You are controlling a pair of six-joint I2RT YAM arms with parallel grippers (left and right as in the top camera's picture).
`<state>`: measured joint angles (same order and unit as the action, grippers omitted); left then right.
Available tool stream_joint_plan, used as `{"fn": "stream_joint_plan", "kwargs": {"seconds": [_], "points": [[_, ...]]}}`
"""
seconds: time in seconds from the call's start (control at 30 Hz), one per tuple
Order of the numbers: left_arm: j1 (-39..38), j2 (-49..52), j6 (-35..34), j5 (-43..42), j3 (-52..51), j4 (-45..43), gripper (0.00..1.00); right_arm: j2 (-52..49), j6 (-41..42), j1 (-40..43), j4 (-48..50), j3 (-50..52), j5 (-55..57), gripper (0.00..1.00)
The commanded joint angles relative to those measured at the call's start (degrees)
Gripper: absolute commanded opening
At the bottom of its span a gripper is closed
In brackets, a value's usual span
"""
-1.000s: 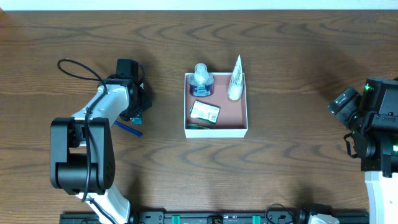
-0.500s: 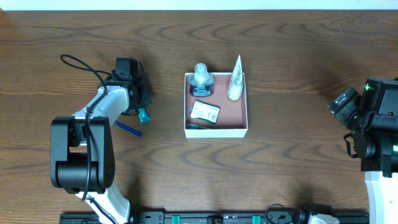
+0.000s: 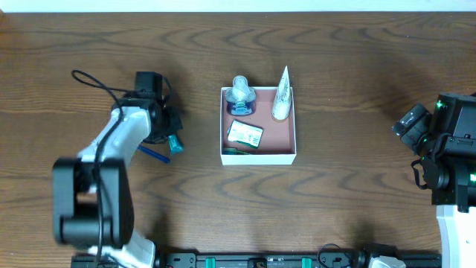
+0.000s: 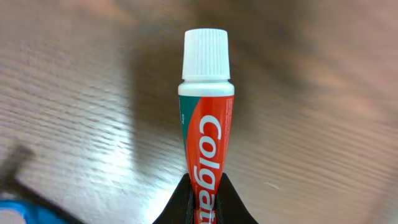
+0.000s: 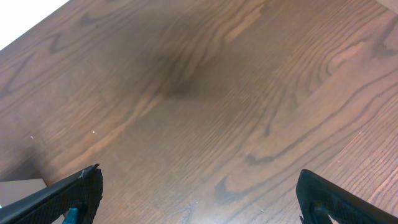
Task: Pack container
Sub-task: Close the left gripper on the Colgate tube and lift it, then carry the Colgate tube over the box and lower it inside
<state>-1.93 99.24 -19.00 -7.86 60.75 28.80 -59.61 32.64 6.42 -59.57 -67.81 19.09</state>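
Left gripper (image 4: 205,198): clamped on Colgate toothpaste tube (image 4: 206,118), tail hidden between jaws.
Right gripper (image 5: 200,198): jaws wide apart, empty.
Container (image 3: 258,158): middle of table (image 3: 357,89), open room all round, well apart from both grippers.

We see white links and black joints on the left arm (image 3: 123,130), a black cable (image 3: 95,80) looping off; the right arm (image 3: 454,149) is mostly black, green-lit.

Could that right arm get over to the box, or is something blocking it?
Probably yes. The right gripper is open and empty, and only bare table lies between it and the box. Whether the arm stretches that far, I can't tell.
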Motion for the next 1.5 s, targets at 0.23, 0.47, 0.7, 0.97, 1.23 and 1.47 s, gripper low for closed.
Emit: {"fn": "stream_joint_plan", "kwargs": {"seconds": [0.23,0.47,0.7,0.97,1.23,1.47], "points": [[-3.8,-28.6,11.6,-13.6,1.2,-0.3,0.06,0.0,0.7,0.3,-0.1,-0.3,0.8,0.99],[-15.0,-34.1,24.3,-13.6,1.0,-0.3,0.06,0.0,0.7,0.3,-0.1,-0.3,0.8,0.99],[-23.0,-28.1,38.8,-13.6,0.5,-0.6,0.06,0.0,0.7,0.3,-0.1,-0.3,0.8,0.99],[-31.0,-19.7,62.7,-13.6,0.5,-0.6,0.06,0.0,0.7,0.3,-0.1,-0.3,0.8,0.99],[-34.2,-14.9,79.2,-13.6,0.5,-1.7,0.06,0.0,0.7,0.3,-0.1,-0.3,0.8,0.99],[-34.1,-14.5,79.2,-13.6,0.5,-2.8,0.61,0.0,0.7,0.3,-0.1,-0.3,0.8,0.99]]}}
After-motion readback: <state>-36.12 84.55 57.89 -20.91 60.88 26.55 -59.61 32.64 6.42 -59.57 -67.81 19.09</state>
